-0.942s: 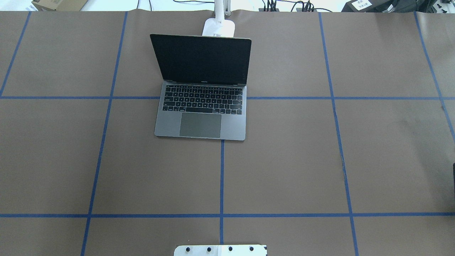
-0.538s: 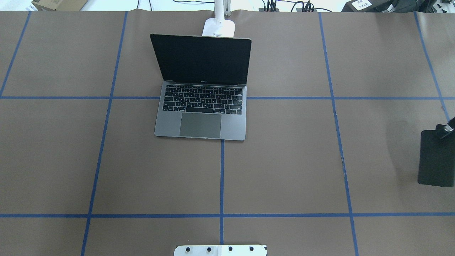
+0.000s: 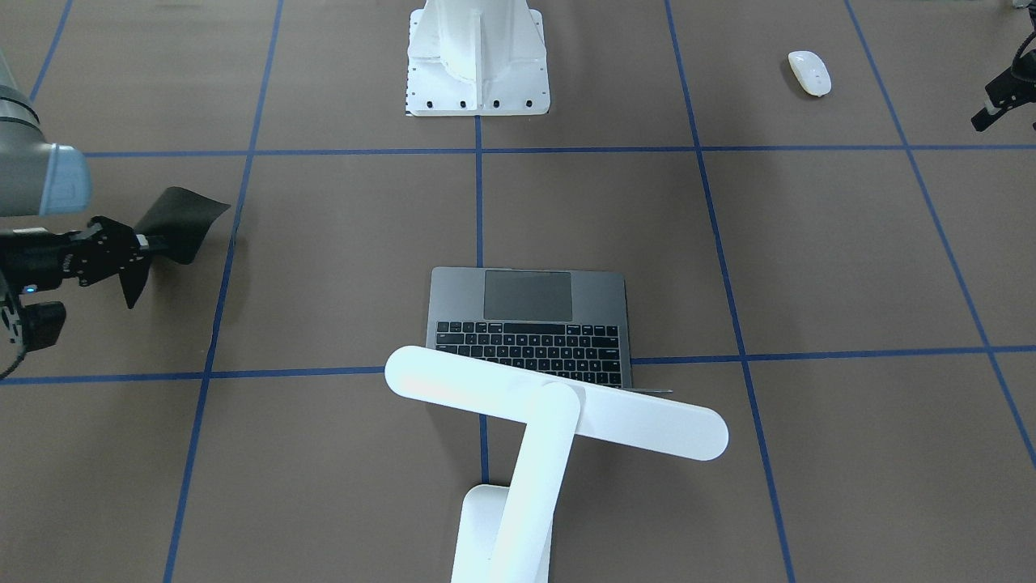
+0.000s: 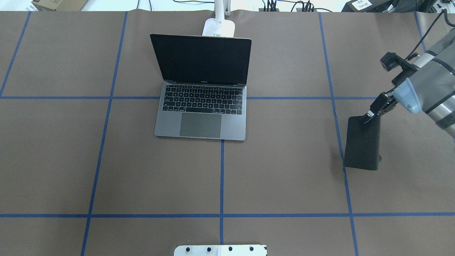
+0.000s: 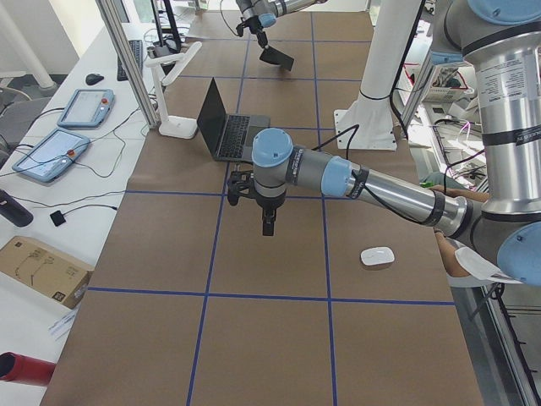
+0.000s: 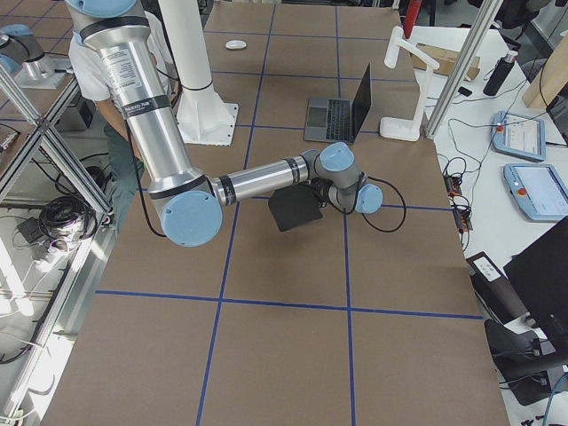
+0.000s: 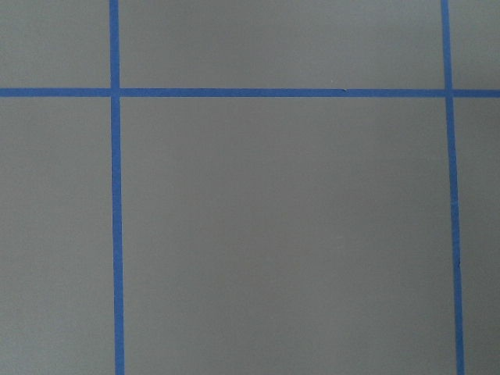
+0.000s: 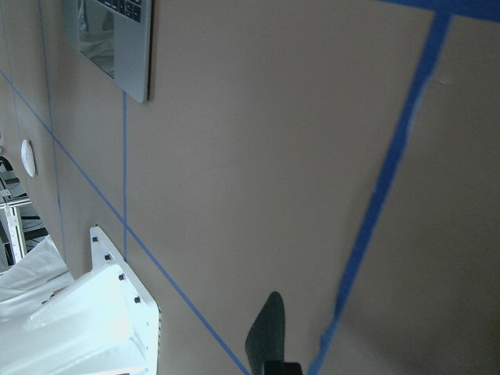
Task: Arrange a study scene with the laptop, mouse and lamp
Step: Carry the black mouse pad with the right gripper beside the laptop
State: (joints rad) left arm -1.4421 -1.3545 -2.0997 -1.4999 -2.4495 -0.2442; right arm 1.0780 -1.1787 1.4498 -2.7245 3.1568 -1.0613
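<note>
While the right gripper (image 4: 371,114) pinched the top edge of a black mat (image 4: 360,147) at the right of the overhead view, the mat looked lifted off the brown table (image 4: 284,177). The laptop (image 4: 201,122) sat open at centre, with the lamp (image 3: 558,401) just behind its screen. The mouse (image 3: 809,72) lay in the front-facing view's upper right. The left gripper (image 3: 991,105) hung near it at the frame's edge, and its jaws stood wide open.
</note>
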